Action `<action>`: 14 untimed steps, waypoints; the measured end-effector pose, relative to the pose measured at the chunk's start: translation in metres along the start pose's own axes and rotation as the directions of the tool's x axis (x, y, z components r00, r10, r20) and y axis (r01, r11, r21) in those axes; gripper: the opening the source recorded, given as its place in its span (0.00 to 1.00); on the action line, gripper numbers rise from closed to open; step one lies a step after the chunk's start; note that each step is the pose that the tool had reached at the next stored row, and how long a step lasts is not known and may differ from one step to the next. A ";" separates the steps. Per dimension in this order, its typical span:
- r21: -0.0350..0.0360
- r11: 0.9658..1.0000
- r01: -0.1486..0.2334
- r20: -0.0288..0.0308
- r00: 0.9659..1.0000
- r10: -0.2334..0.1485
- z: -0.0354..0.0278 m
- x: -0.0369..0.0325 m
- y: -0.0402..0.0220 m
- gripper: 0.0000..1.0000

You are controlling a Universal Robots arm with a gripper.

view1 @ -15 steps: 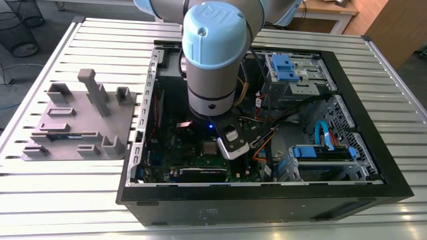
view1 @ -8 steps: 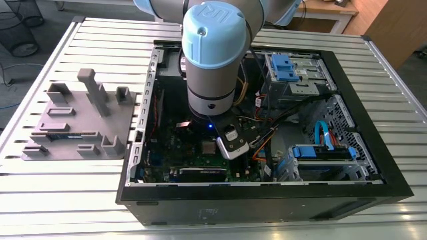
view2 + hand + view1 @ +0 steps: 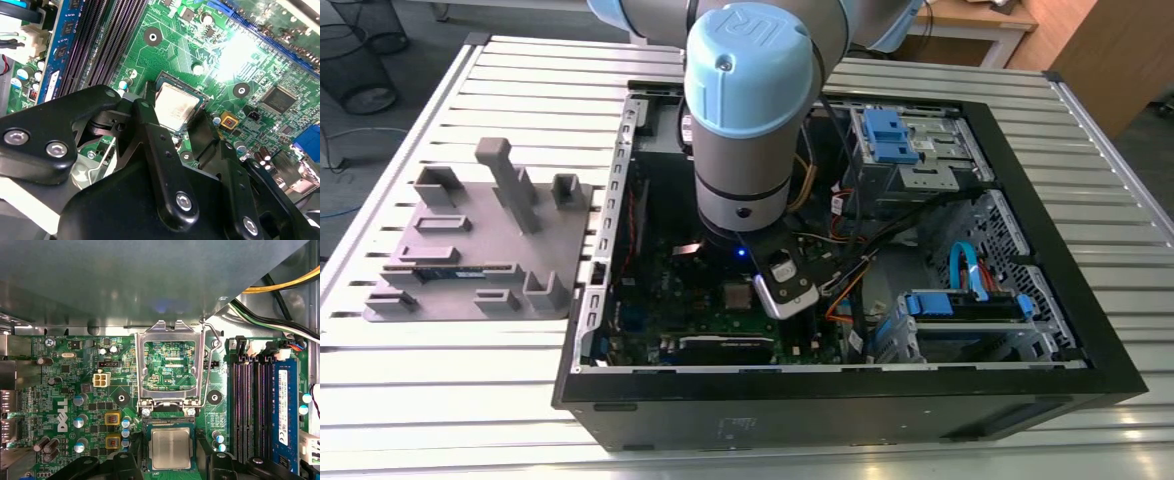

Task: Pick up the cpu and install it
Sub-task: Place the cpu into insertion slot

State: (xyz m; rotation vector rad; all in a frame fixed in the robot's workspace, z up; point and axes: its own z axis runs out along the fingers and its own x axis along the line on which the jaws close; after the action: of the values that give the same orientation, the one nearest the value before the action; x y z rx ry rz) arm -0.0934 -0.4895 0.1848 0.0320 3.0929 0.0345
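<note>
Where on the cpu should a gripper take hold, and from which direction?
By two opposite thin edges, coming straight down from above. The cpu lies flat in its socket, so only its shiny top and narrow rim are reachable. The metal frame, swung open, sits along one side, so the two sides running away from it seem the better pair; the gripper straddles those.

one cpu [image 3: 170, 448], one socket frame [image 3: 170, 365]

The cpu [image 3: 170, 448] (square, silver top, thin pale rim) lies flat in its socket [image 3: 170, 425] on the green motherboard [image 3: 90, 390], uncovered by the raised metal frame [image 3: 169, 327].
</note>
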 end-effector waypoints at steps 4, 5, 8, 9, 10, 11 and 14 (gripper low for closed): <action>-0.001 1.000 0.000 0.001 1.000 0.000 -0.0010 -0.0002 0.0002 0.51; -0.001 1.000 0.000 0.001 1.000 0.000 -0.0014 -0.0002 0.0003 0.51; 0.000 1.000 0.000 0.000 1.000 0.000 -0.0020 -0.0002 0.0001 0.51; 0.000 1.000 0.000 0.000 1.000 0.000 -0.0022 -0.0001 0.0001 0.51; 0.000 1.000 0.000 0.000 1.000 0.000 -0.0023 -0.0002 0.0001 0.51; -0.001 1.000 0.000 0.000 1.000 0.000 -0.0024 -0.0002 0.0001 0.51; 0.000 1.000 0.000 0.000 1.000 0.000 -0.0034 -0.0002 0.0001 0.51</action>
State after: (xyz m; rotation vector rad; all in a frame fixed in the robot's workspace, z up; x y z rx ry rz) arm -0.0933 -0.4895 0.1883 0.0320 3.0927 0.0351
